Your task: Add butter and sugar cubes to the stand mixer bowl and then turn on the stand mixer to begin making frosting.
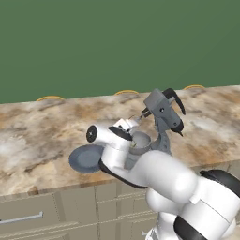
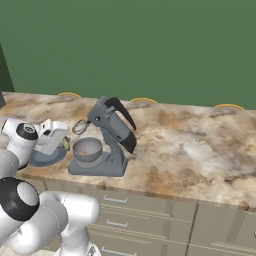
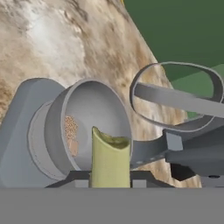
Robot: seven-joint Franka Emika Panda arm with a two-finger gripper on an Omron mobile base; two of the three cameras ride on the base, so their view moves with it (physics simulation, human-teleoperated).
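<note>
one gripper (image 3: 110, 183): clamped on the butter (image 3: 109, 159), held just left of the bowl (image 2: 87, 149)
bowl: seated on the mixer (image 2: 107, 137) base, brown bits inside
plate (image 1: 86, 158): left of the mixer

Matt grey metal stand mixer bowl (image 3: 94, 118), mottled stone-look counter (image 2: 200, 145), smooth matt pale yellow butter (image 3: 109, 159).

A flat blue-grey plate (image 1: 84, 158) lies near the front edge of my marbled counter (image 1: 42, 131), with grey drawers (image 2: 150, 220) below and a green wall (image 1: 93, 42) behind.
</note>
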